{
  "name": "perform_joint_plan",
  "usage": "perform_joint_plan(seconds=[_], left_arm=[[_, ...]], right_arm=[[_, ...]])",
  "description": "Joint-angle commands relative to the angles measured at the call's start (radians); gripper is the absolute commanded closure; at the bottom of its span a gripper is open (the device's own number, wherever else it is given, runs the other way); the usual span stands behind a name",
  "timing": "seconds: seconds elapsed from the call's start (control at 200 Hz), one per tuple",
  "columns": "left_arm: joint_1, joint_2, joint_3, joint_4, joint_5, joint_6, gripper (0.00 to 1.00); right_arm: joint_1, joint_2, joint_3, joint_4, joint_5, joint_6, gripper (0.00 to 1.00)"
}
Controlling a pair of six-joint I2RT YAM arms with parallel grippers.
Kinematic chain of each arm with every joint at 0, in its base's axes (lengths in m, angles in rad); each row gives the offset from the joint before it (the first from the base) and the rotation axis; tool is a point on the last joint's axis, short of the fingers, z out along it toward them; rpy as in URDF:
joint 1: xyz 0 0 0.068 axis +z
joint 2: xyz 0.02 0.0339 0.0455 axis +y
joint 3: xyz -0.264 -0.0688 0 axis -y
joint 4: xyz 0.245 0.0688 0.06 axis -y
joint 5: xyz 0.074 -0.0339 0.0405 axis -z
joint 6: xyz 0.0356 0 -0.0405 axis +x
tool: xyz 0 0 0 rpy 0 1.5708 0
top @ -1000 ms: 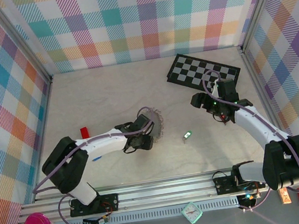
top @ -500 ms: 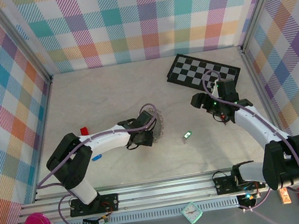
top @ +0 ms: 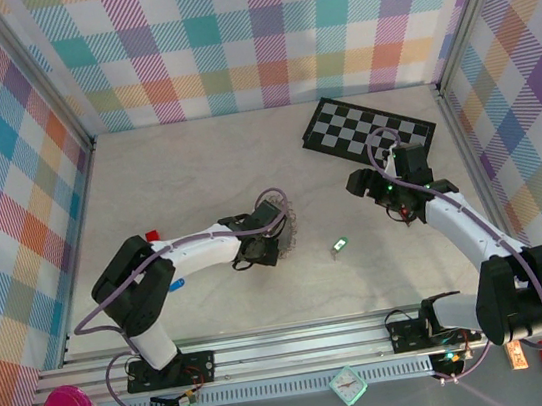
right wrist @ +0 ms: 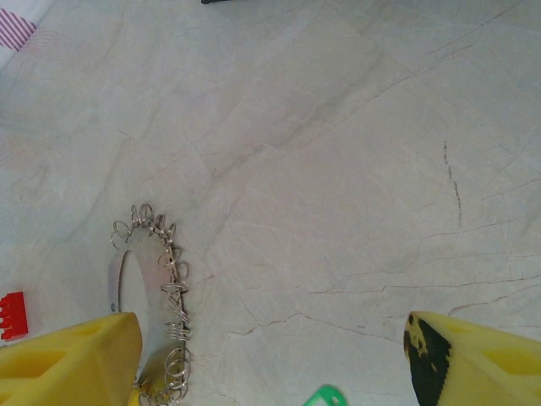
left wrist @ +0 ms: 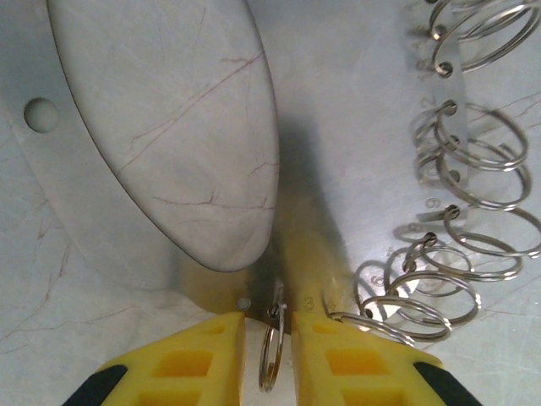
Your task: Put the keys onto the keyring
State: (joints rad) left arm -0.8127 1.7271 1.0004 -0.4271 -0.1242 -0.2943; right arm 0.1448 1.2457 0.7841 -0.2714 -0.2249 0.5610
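Keyring (top: 287,223) lies flat on the table (top: 186,174) in the top view, just ahead of the left gripper (top: 272,246), whose tips reach its rim. A green key (top: 339,247) lies alone between the two grippers. A blue key (top: 175,286) lies well behind the left gripper, beside that arm's elbow, and a red block (top: 151,236) sits on the arm's far side. A chequered board (top: 369,129) lies beyond the right gripper (top: 367,184).

From the left wrist, the left gripper (left wrist: 269,326) stands narrow. One small split ring (left wrist: 272,355) of the keyring (left wrist: 355,101) stands edge-on in the gap, but whether the fingers (left wrist: 211,359) press it cannot be told. More split rings (left wrist: 461,152) fringe the rim to the right.

From the right wrist, the right gripper (right wrist: 270,338) gapes wide, holding nothing. The keyring (right wrist: 173,296) lies ahead near its left finger, the green key (right wrist: 325,396) between the fingers, and the red block (right wrist: 13,315) far left.
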Motion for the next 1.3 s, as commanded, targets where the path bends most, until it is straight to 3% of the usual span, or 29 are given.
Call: perform_joint_plan(seconds=[0.0,0.475,0.68,0.805,0.925,1.02,1.295], left_arm=[[0.009,0.004,0.025,-0.041,-0.008,-0.006,0.81],[0.009,-0.068,0.016,-0.027,-0.065,0.04,1.0],[0.006,-0.219,-0.048,0.078,-0.116,0.189,1.0],[0.006,-0.321,-0.099,0.182,-0.11,0.346,1.0],[0.009,-0.42,-0.152,0.294,-0.027,0.553,1.0],[0.04,-0.485,-0.164,0.363,0.059,0.642,1.0],[0.21,-0.525,-0.151,0.42,0.499,0.81,1.0]], right_arm=[[0.005,-0.025,0.008,-0.013,0.006,-0.019,0.19],[0.005,-0.045,0.007,-0.016,0.007,-0.02,0.19],[0.006,-0.068,0.003,0.022,-0.032,-0.061,0.19],[0.006,-0.11,-0.021,0.13,-0.156,-0.158,0.24],[0.018,-0.143,-0.004,0.192,-0.243,-0.276,0.27],[0.043,-0.143,0.053,0.175,-0.298,-0.404,0.31],[0.117,-0.105,0.121,0.28,-0.461,-0.749,0.41]])
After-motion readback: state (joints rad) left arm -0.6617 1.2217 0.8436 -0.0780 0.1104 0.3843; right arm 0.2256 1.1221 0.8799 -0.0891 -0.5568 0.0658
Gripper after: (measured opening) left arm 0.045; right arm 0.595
